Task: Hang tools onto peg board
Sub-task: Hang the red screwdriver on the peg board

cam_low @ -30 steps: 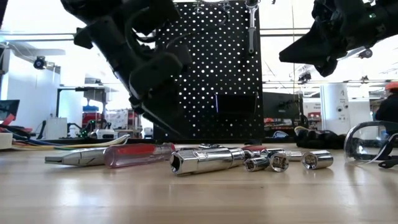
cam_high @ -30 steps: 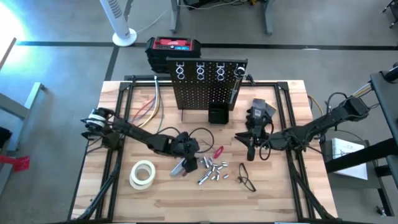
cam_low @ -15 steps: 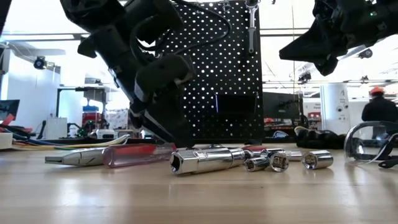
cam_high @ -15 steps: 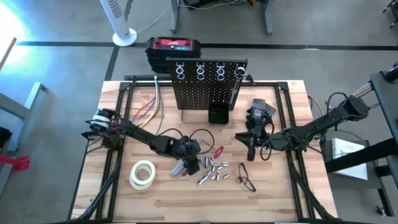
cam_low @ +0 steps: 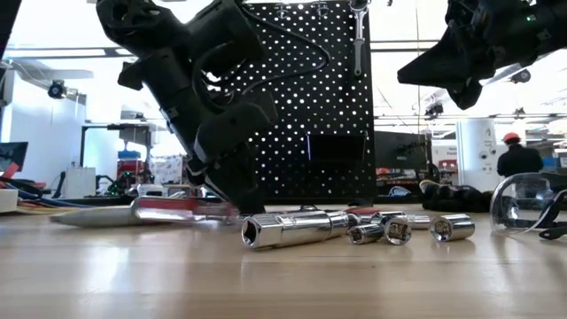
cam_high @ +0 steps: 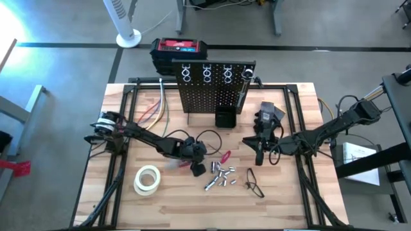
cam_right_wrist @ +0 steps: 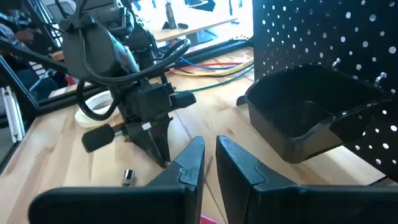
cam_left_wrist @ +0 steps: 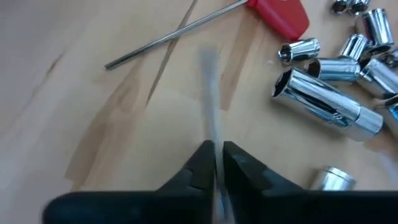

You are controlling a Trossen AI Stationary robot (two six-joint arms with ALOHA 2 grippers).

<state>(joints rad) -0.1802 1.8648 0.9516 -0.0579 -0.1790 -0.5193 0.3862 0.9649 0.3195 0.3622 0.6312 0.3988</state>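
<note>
Left hand (cam_high: 194, 165) just clamped onto a slim tool (cam_low: 133, 213) lying on the desk (cam_high: 160, 205) left of the sockets (cam_high: 218, 174); next it needs lifting toward the peg board (cam_high: 209, 86).

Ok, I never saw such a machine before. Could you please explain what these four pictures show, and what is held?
It is a robot with two dark arms at a wooden table. One picture looks down from above, one looks level across the table top, two come from wrist cameras. On the table lie silvery sockets, a red-handled screwdriver, a tape roll and safety glasses; the black peg board stands at the back, one wrench hanging on it. The jaws of the left arm are shut on a slim grey tool, too blurred to name. The right arm waits near the board.
</note>
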